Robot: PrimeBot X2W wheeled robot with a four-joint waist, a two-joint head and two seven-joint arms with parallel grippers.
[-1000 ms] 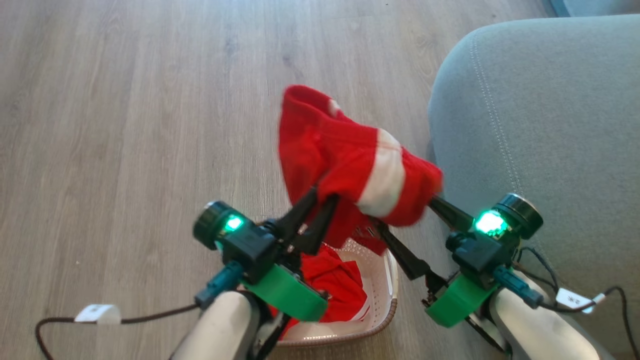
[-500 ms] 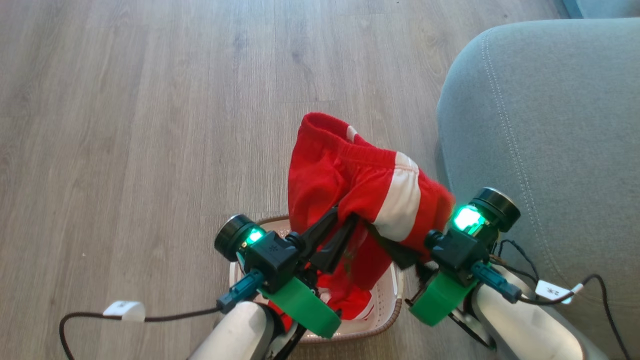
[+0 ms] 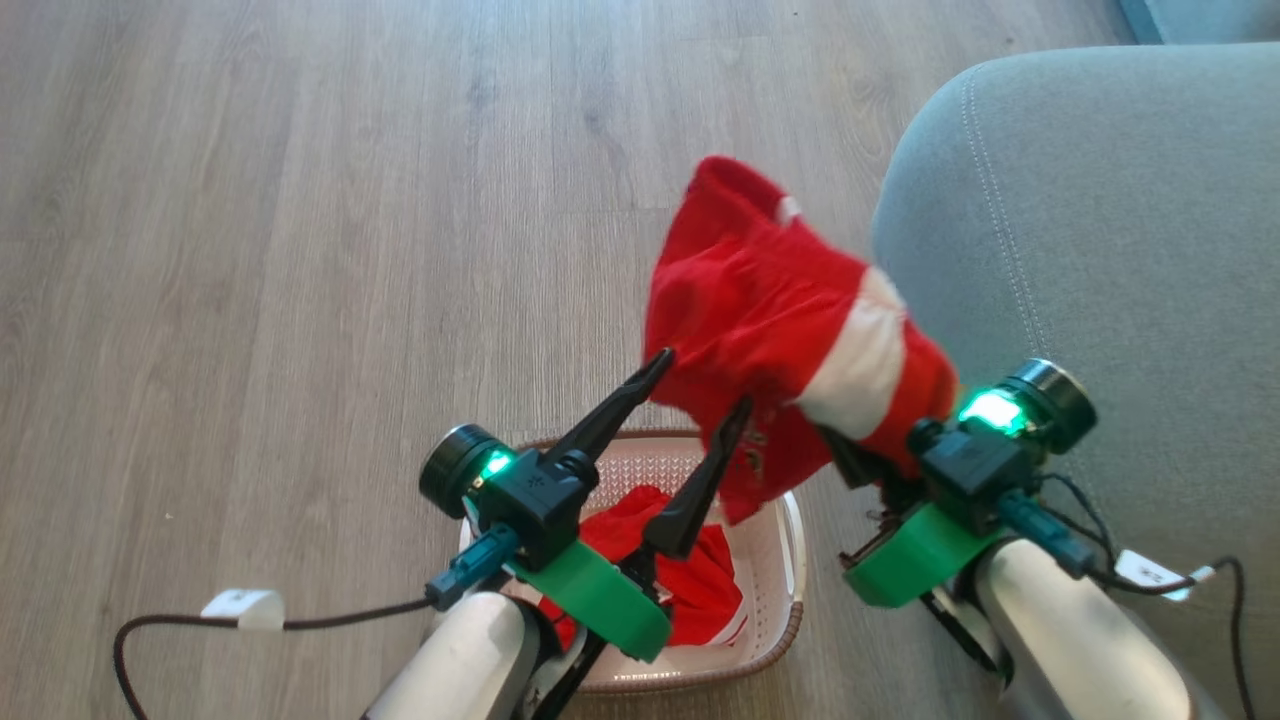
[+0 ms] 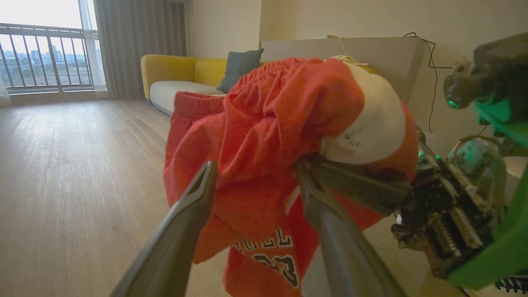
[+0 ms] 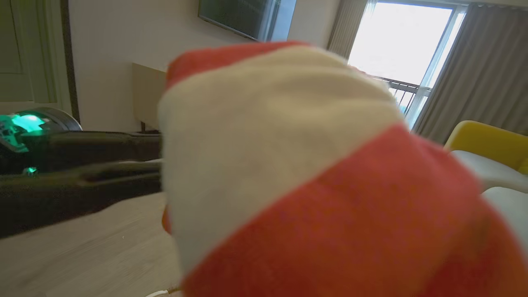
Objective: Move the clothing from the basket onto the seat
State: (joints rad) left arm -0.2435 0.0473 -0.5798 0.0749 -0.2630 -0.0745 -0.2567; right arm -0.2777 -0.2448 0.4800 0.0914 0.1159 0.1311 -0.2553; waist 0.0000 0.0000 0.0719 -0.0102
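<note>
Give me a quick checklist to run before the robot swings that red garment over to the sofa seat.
1. Right gripper shut on lifted garment: ok.
2. Left gripper open: ok.
3. Left fingers free of cloth: not ok, fabric hangs between them.
4. Over the seat: not ok, lifted garment hangs beside the seat's edge.
5. Basket emptied: not ok, second garment lies inside.

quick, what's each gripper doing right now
left gripper: open, gripping nothing
right gripper: closed on the red garment, its fingertips buried in the cloth
</note>
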